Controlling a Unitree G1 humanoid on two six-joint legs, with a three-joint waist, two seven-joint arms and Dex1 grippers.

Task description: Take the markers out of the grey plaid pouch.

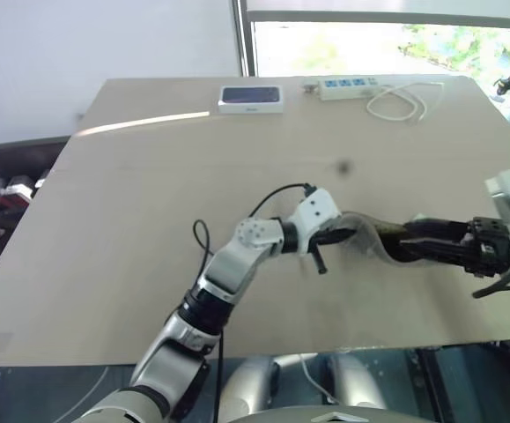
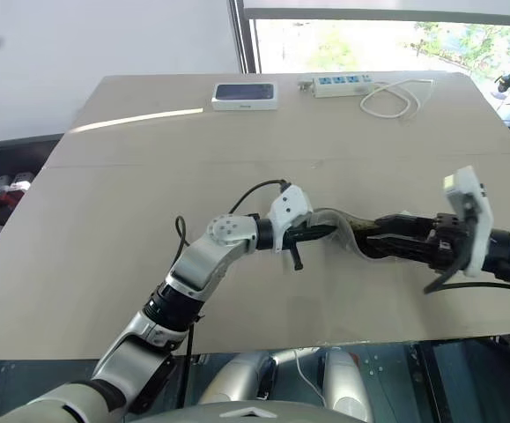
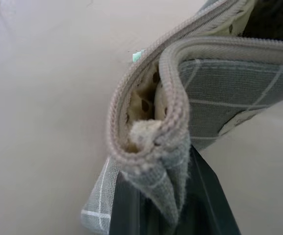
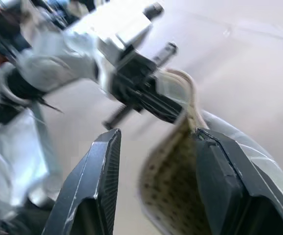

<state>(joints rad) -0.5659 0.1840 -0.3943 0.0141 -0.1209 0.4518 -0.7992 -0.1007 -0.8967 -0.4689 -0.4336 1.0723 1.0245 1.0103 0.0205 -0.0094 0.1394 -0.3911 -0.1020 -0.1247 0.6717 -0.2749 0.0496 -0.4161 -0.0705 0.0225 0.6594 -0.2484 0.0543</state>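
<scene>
Left wrist view: left fingers [image 3: 180,205] pinch the grey plaid pouch [image 3: 219,93]; right wrist view: right fingers [image 4: 107,166] spread.

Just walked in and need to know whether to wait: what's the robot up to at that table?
It is working on a grey plaid pouch held above the table. The left gripper is shut on one end of the pouch's zipped rim. The right gripper is open at the other end, one finger against the dotted lining, the other outside. The teal end of a marker is in sight on the table behind the pouch, so at least one is out.
</scene>
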